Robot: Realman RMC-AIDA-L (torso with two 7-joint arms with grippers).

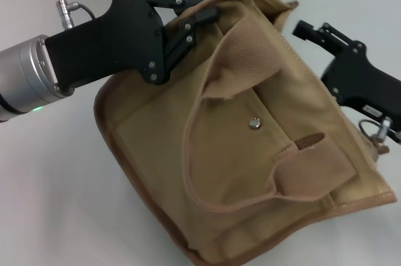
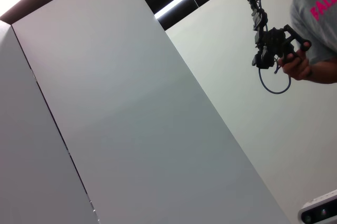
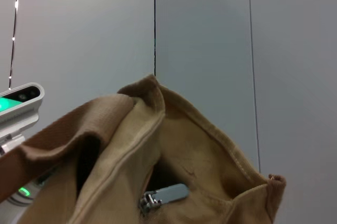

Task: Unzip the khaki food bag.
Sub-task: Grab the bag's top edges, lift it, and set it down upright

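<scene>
The khaki food bag (image 1: 250,153) is held up tilted above the white table, its pocket with a silver snap stud (image 1: 254,122) facing up and a webbing handle (image 1: 307,169) folded across it. My left gripper (image 1: 207,10) reaches in from the left and is shut on the bag's top edge at its far corner. My right gripper (image 1: 305,29) hovers just off the bag's far right corner, apart from the cloth. In the right wrist view the bag's top (image 3: 174,145) gapes and the metal zipper pull (image 3: 164,196) lies inside the opening.
The white table (image 1: 56,184) spreads out left of the bag. Grey wall panels (image 3: 210,34) rise behind it. In the left wrist view a person in a grey shirt (image 2: 316,18) holds a black device (image 2: 274,47) far off.
</scene>
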